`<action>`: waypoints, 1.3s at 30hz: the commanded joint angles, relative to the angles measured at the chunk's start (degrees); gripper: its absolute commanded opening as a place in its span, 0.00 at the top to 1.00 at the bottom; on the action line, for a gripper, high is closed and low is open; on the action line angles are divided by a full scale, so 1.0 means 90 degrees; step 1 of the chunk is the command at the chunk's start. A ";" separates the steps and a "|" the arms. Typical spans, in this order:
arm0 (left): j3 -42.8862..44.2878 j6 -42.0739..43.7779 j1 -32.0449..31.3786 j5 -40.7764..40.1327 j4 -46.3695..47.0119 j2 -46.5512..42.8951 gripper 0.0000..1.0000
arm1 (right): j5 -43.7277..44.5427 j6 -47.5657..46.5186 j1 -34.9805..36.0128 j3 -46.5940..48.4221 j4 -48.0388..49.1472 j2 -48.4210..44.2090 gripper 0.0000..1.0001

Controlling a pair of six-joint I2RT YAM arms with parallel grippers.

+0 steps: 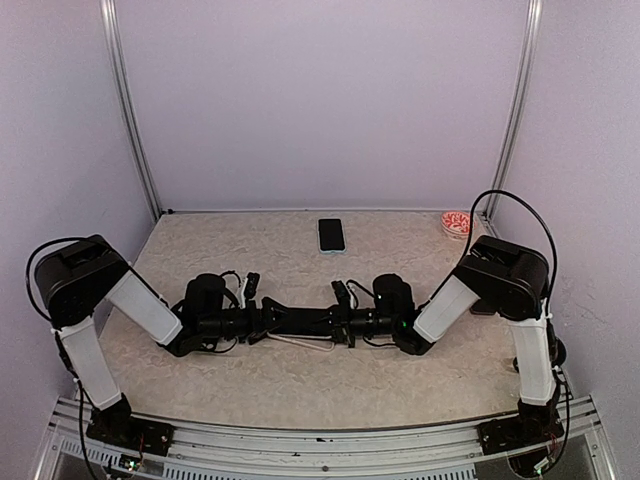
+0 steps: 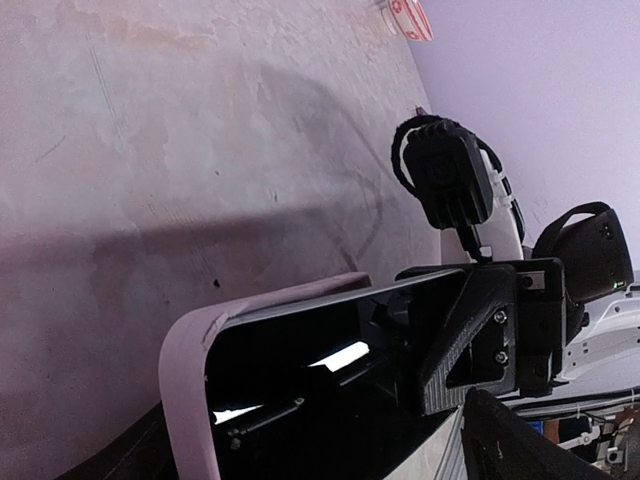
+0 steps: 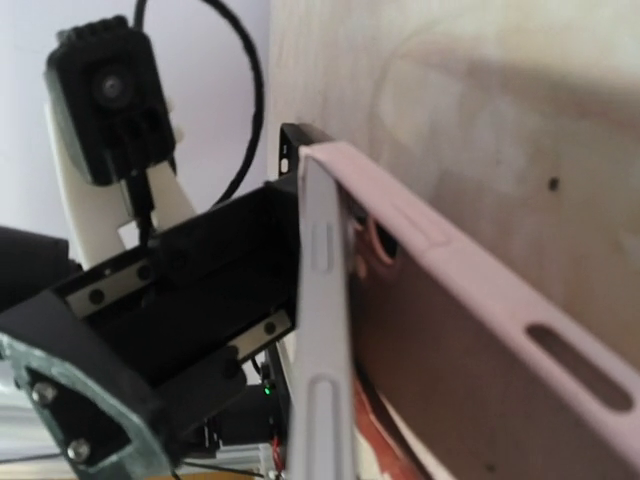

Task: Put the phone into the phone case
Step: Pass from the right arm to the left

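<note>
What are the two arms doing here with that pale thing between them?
A pale pink phone case is held between the two arms, over the middle of the table. The right claw is shut on one end of it. The left claw stands wide around the other end; whether it presses on the case I cannot tell. A phone is partly in the case; the one that lies alone at the far side of the table is another.

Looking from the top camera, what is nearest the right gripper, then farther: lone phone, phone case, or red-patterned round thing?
1. phone case, in the right gripper, mid-table.
2. lone phone, far edge, centre.
3. red-patterned round thing, far right corner.
</note>
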 commanded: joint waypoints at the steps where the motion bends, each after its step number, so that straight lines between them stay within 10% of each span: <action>1: 0.0134 -0.0037 -0.0006 0.0372 0.0379 0.0039 0.12 | -0.0246 -0.0515 0.0027 0.0000 0.0266 -0.0349 1.00; 31: 0.0182 -0.0148 -0.0070 0.0931 0.0951 -0.0229 0.60 | -0.0459 -0.1032 -0.0004 0.0027 -0.0267 -0.0213 1.00; 39: 0.0162 -0.0206 -0.0062 0.0962 0.1068 -0.0235 0.60 | -0.0461 -0.1172 -0.0022 0.0130 -0.0634 -0.0282 0.77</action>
